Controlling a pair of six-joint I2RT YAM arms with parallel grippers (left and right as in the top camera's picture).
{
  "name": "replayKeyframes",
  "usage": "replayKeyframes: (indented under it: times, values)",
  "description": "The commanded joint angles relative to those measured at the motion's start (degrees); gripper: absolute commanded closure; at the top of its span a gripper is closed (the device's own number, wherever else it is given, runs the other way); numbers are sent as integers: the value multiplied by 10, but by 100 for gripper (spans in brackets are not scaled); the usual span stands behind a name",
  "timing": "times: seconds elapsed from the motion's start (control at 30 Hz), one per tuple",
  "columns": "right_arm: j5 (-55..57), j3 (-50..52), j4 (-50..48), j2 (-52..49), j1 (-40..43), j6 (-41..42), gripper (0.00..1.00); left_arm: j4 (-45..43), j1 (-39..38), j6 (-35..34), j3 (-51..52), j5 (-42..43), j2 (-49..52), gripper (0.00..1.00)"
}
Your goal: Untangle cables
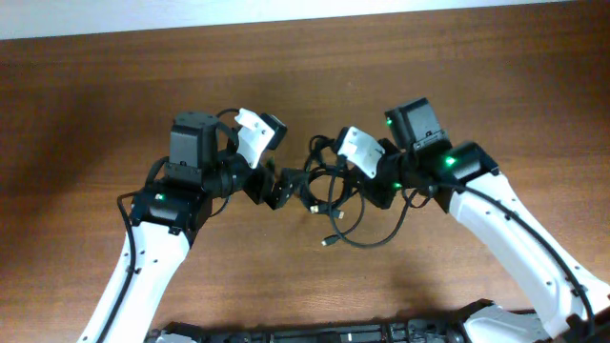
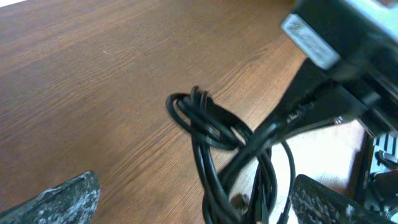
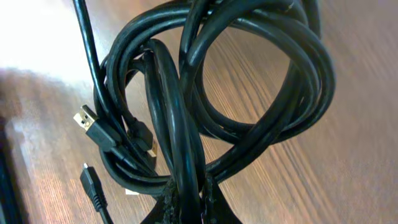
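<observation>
Black cables [image 1: 329, 195] hang knotted above the table [image 1: 114, 86], none freed yet (the coils look fully interlocked): the right gripper [image 3: 186, 208] pinches a strand, while the left gripper [image 2: 193, 196] has its jaws spread around others.

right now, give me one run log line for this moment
left gripper: open at cables | right gripper: shut on cables | cables: tangled, plugs loose | status: not untangled

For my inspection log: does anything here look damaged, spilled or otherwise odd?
Nothing looks damaged or spilled. The only disorder is the cables: a knotted bundle of loops between the left tool and the right tool, which pinches some strands; plug ends stick out loose.
</observation>
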State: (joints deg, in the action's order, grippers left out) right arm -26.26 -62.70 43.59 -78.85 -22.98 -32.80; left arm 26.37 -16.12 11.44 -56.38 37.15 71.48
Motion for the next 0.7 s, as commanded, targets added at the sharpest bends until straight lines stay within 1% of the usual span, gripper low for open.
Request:
replayKeyframes:
  times: [0.0, 0.1, 0.13, 0.33, 0.4, 0.47, 0.6, 0.67]
  values:
    - [-16, -17, -27, 24, -28, -15, 96, -2, -1, -20, -10, 15, 0, 1]
    - [-16, -17, -49, 25, -46, -19, 96, -2, -1, -20, -10, 13, 0, 1]
    - [-16, -17, -49, 25, -48, -19, 96, -2, -1, -33, -10, 0, 0, 1]
    - [-16, -17, -48, 45, -48, -19, 96, -2, -1, -42, -10, -14, 0, 1]
    - [-18, -17, -43, 59, -48, -19, 96, -4, -1, -64, -10, -41, 0, 1]
    - [-18, -17, -40, 65, -48, -19, 96, -11, -1, -80, -10, -41, 0, 1]
    - [-20, -17, -45, 66, -57, -19, 96, -24, -1, -145, -10, -39, 0, 1]
    - [-20, -17, -52, 66, -66, -20, 96, -23, -1, -154, -10, -37, 0, 1]
